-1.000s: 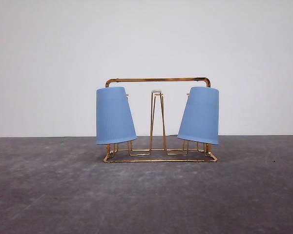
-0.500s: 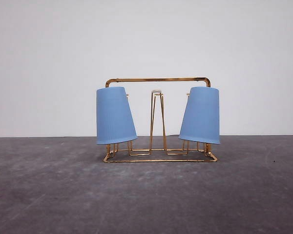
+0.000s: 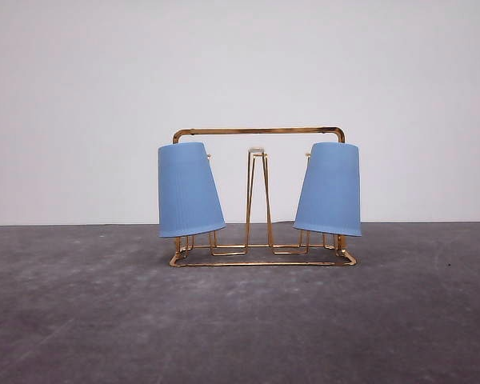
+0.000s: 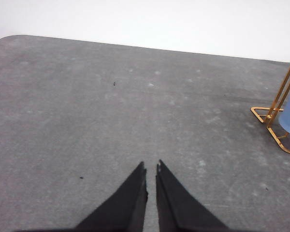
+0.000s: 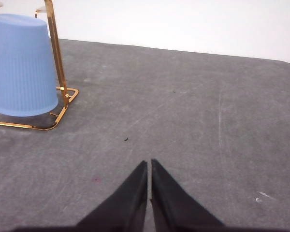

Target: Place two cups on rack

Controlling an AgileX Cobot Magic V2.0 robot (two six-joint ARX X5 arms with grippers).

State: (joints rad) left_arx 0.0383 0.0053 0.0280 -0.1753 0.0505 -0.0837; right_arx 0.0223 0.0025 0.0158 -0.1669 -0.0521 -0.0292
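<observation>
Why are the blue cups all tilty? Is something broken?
Nothing looks broken. Both cups, left and right, hang upside down on the rack and lean inward at the bottom, much the same on each side. Nothing has spilled or fallen on the table.

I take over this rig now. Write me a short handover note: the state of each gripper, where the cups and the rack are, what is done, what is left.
Left gripper: shut, empty, above bare table.
Right gripper: shut, empty, above bare table.
Rack: upright at mid table.
Left cup: upside down on a prong at the rack's left end, tilted.
Right cup: upside down on a prong at the right end, tilted.
Done: both cups are on the rack.
Left: nothing appears to remain; perhaps only check the cups sit steady.
</observation>
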